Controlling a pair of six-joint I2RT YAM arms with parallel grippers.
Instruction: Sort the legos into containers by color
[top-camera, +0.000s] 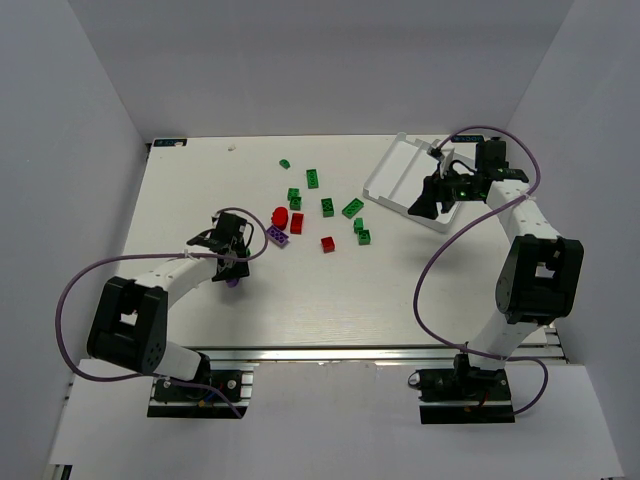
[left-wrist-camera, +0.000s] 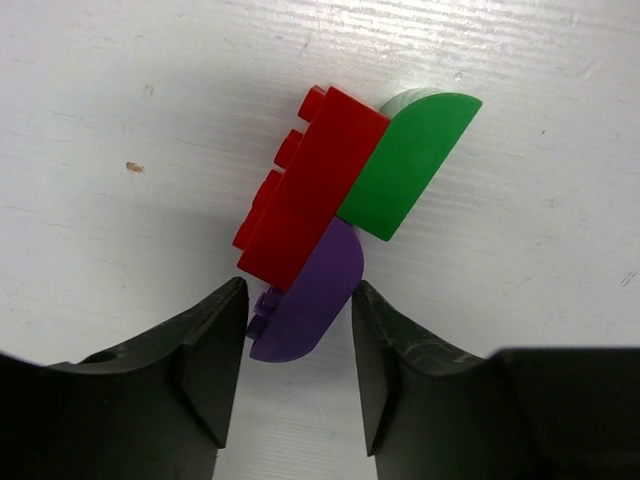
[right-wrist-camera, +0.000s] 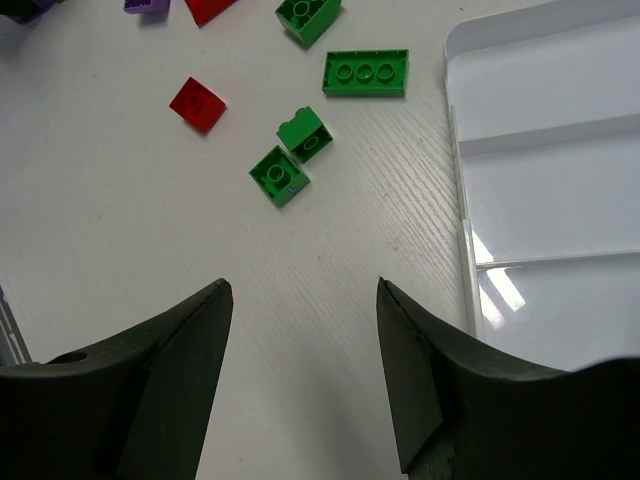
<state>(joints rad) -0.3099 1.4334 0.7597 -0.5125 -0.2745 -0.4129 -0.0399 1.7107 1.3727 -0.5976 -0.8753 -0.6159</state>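
In the left wrist view a red brick (left-wrist-camera: 305, 190), a green rounded piece (left-wrist-camera: 410, 160) and a purple rounded piece (left-wrist-camera: 310, 300) lie pressed together on the white table. My left gripper (left-wrist-camera: 299, 287) is open, its fingers either side of the purple piece's near end, with a gap on the right. In the top view it (top-camera: 232, 268) is at the left. My right gripper (right-wrist-camera: 305, 290) is open and empty over bare table beside the white tray (right-wrist-camera: 462, 180), which also shows in the top view (top-camera: 385, 175). Its compartments in view hold nothing.
Loose legos lie mid-table: green ones (top-camera: 313, 178) (top-camera: 352, 208), a round red one (top-camera: 281, 216), a red brick (top-camera: 327, 244) and a purple brick (top-camera: 277, 236). The right wrist view shows a green plate (right-wrist-camera: 365, 73), two small green bricks (right-wrist-camera: 278, 176) and a red one (right-wrist-camera: 197, 104).
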